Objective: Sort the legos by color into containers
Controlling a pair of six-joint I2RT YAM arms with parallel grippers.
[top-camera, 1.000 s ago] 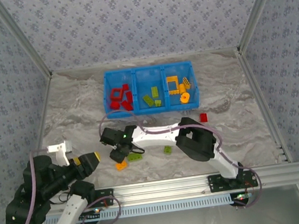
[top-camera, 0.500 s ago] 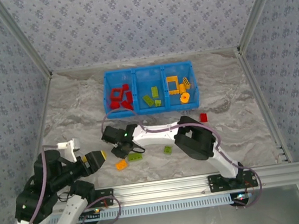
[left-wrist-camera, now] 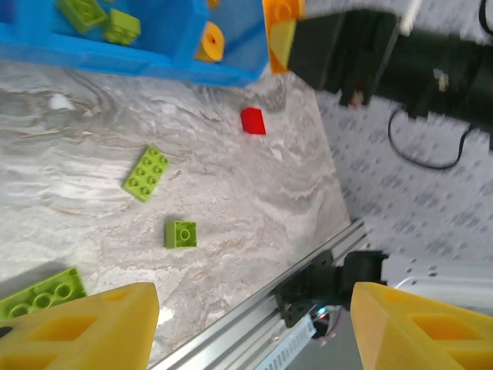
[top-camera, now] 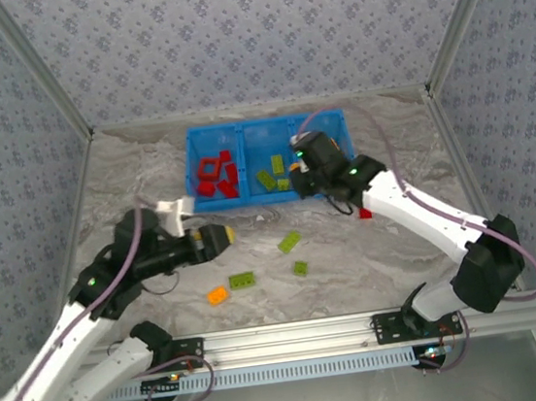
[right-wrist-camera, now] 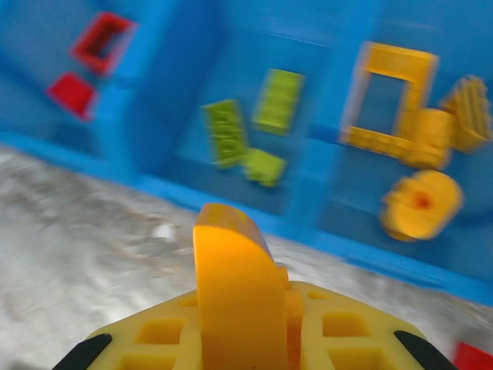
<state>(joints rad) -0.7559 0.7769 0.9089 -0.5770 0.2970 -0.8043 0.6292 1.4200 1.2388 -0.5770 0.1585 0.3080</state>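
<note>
Compared with a second ago, the right arm is now found away from the loose bricks at the near left and up at the long bright blue plastic bin (top-camera: 192, 171), while the left arm is stretched out from its folded pose toward the middle of the marbled surface (top-camera: 128, 178). The right claw (top-camera: 302, 162) is held over the bin near the divider between its middle and right compartments. Its fingers are drawn close together, and an orange curved plastic piece (right-wrist-camera: 231, 262) appears to be pinched between them, presumably because the right compartment is where the orange-yellow bricks (right-wrist-camera: 422, 202) are kept. The red bricks (right-wrist-camera: 71, 91) are gathered in the left compartment and the lime green bricks (right-wrist-camera: 279, 100) in the middle. The left claw (left-wrist-camera: 254, 308) is held wide open and empty, high over the unsorted pieces, probably so that one can be taken next. These are a lime green flat plate (left-wrist-camera: 145, 173), a small lime green square brick (left-wrist-camera: 180, 233), a longer lime green brick (left-wrist-camera: 42, 291), a small orange brick (top-camera: 218, 294) and a small red brick (left-wrist-camera: 253, 121) near the bin's right end.
</note>
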